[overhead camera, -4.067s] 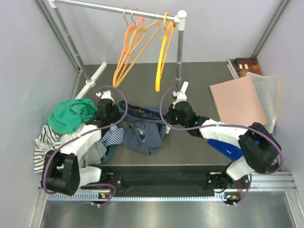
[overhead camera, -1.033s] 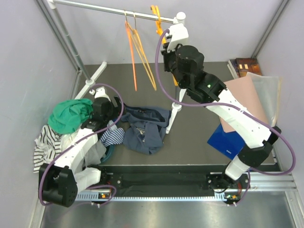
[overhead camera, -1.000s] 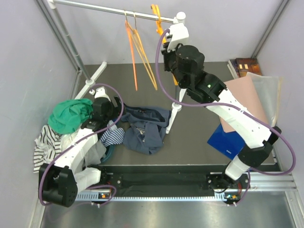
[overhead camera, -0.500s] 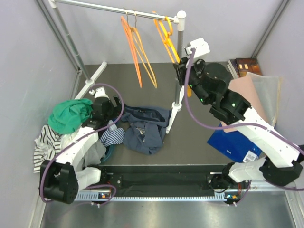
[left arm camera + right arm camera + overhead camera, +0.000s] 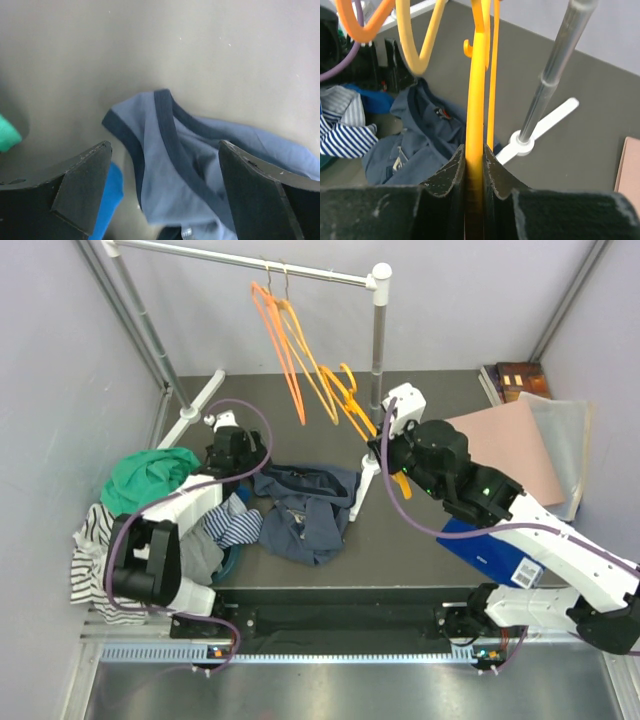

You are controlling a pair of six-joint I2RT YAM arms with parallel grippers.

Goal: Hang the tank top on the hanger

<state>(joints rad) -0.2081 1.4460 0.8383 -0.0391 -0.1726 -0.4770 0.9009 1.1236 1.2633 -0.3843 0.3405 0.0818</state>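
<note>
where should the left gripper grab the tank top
Take the tank top by its dark-trimmed strap, coming from above: it lies flat, sticking out of the crumpled heap, framed by the open left gripper.

**Hanger off the rail**

The right fingers, which lay low beside the tank top four seconds ago, rose to the rail and clamped the hanger. They have now carried it down toward the bench's middle. The left fingers have edged toward the far edge.
</note>
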